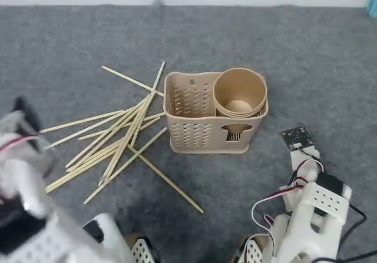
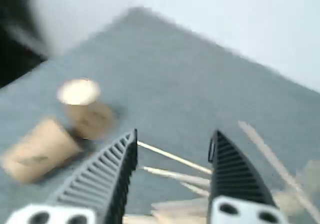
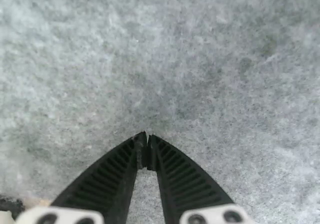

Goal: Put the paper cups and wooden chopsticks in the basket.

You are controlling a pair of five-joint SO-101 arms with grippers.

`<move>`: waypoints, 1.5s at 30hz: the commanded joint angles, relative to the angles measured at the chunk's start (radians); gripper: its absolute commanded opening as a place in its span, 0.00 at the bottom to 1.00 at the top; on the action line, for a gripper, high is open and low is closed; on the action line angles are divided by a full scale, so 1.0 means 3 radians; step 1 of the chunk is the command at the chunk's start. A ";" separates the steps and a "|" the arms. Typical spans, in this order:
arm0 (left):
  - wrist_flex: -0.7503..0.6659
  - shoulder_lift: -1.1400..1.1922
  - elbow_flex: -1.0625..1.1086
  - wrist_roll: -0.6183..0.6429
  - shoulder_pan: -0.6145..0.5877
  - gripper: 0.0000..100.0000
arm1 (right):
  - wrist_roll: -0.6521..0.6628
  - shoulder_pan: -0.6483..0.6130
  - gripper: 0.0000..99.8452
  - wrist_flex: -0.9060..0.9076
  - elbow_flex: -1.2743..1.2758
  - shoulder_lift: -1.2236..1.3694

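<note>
Stacked cups [image 1: 240, 92] seated in basket [image 1: 194, 135]; loose cups [image 2: 82, 103] and chopsticks [image 1: 112, 139] left on mat [image 1: 306, 51]. Left gripper [image 2: 172, 151] held apart, right gripper [image 3: 147, 146] pressed together.

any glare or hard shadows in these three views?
High view: even light, no glare; faint shadow under the basket, thin ones beside the chopsticks. Left wrist view: soft dark shadow between the two paper cups. Right wrist view: flat light on the mat around the right gripper, no glare.
</note>
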 commanded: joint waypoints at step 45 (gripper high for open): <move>-0.0578 0.4726 -0.2202 -0.1018 -0.1141 0.12 | 0.0005 0.0043 0.01 -0.0003 -0.0020 -0.0095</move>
